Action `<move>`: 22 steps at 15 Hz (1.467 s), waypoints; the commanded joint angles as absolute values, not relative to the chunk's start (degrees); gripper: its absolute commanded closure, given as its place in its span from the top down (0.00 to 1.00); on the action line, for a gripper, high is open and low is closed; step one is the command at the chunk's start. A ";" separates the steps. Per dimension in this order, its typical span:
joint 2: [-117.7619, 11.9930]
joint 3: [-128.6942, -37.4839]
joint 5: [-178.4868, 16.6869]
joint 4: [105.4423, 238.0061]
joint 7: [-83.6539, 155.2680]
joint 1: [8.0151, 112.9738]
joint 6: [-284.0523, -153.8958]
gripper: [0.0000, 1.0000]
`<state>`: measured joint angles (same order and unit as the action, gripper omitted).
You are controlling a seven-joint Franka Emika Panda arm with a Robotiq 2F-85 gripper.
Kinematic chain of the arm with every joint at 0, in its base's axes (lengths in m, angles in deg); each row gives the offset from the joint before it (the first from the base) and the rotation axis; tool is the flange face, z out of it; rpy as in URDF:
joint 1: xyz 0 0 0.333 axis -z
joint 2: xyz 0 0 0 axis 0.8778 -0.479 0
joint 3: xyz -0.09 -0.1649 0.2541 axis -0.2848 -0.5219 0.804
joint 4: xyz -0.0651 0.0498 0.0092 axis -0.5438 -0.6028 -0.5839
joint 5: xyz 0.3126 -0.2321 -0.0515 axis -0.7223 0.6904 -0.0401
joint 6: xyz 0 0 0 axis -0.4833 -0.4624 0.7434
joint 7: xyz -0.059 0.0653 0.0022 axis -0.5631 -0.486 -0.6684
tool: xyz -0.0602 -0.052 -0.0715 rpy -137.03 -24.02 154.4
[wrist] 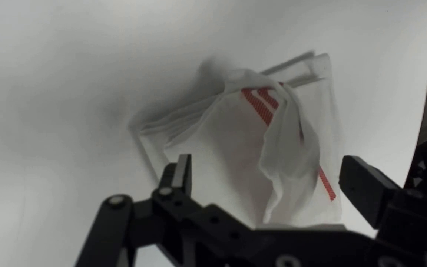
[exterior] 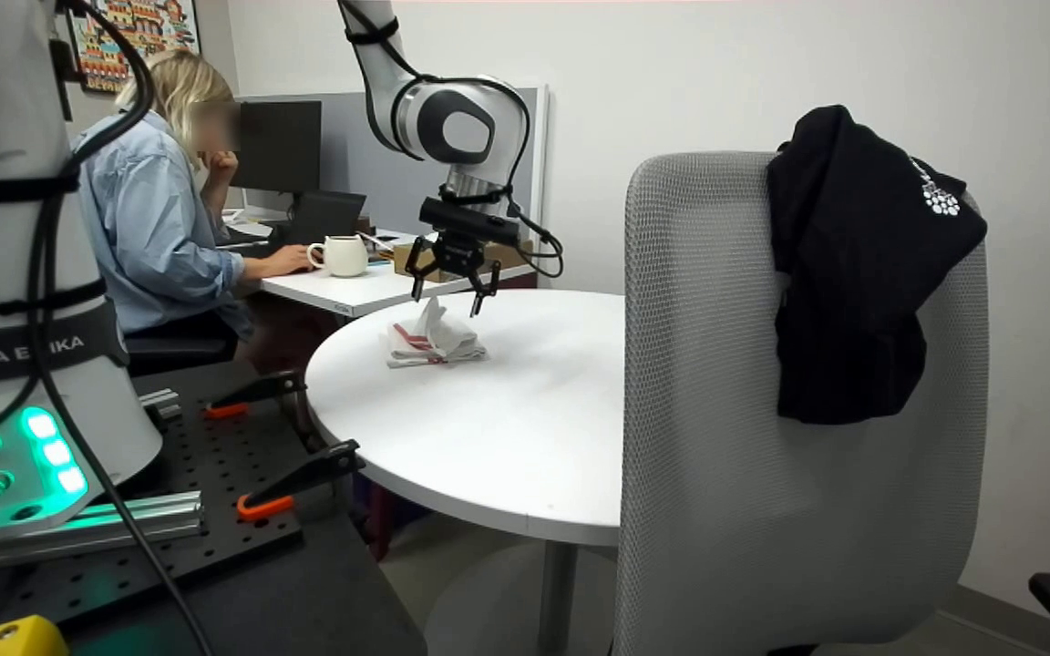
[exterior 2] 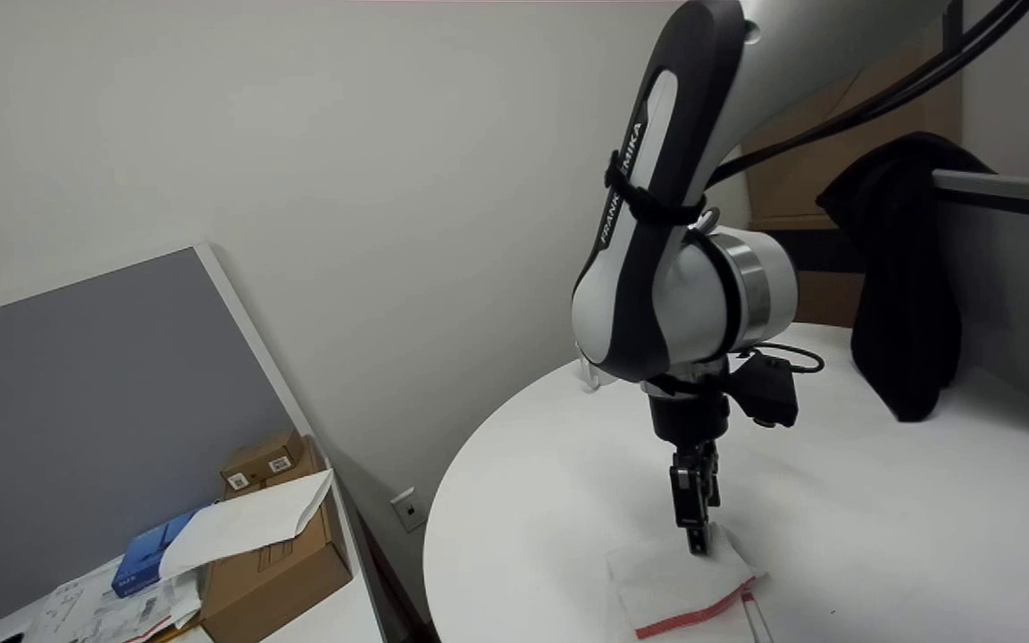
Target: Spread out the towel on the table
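Observation:
The towel [exterior: 457, 344] lies folded in a layered stack on the round white table [exterior: 525, 446]. It is white with red stripes, and a loose peak of cloth stands up from its top. In the wrist view the towel [wrist: 224, 148] shows this fold curling over a red stripe. It also shows in an exterior view [exterior 2: 675, 585], near the bottom edge, on the table [exterior 2: 541, 500]. My gripper [exterior: 447, 302] is open just above the towel. In the wrist view its fingers [wrist: 267, 167] stand apart on either side of the raised fold, with nothing held between them.
A grey mesh chair [exterior: 698, 437] with a black garment [exterior: 853, 273] stands against the table. A desk with a white mug [exterior: 344, 256], boxes [exterior 2: 282, 572] and a seated person [exterior: 156, 200] adjoins the table. Orange-tipped clamps [exterior: 302, 478] sit near the robot base.

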<state>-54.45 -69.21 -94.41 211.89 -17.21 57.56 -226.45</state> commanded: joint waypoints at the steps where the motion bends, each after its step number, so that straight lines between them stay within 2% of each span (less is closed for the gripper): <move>1: -55.89 -66.81 -96.84 209.95 -14.78 58.65 -225.73 1.00; 5: -56.11 -66.30 -96.52 210.49 -12.09 58.71 -225.25 1.00; 6: -56.12 -66.30 -96.35 210.79 -11.58 58.79 -225.32 0.97; 7: -56.19 -66.28 -96.28 210.99 -11.24 58.91 -225.42 0.74; 9: -56.28 -66.24 -96.21 211.20 -10.92 59.16 -225.46 0.69; 18: -54.59 -65.31 -98.26 212.26 -9.24 60.55 -223.18 0.01; 22: -51.94 -65.62 -102.20 212.42 -9.48 62.59 -221.36 0.02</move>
<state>-55.46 -66.13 -98.78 211.54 -9.79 60.36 -223.49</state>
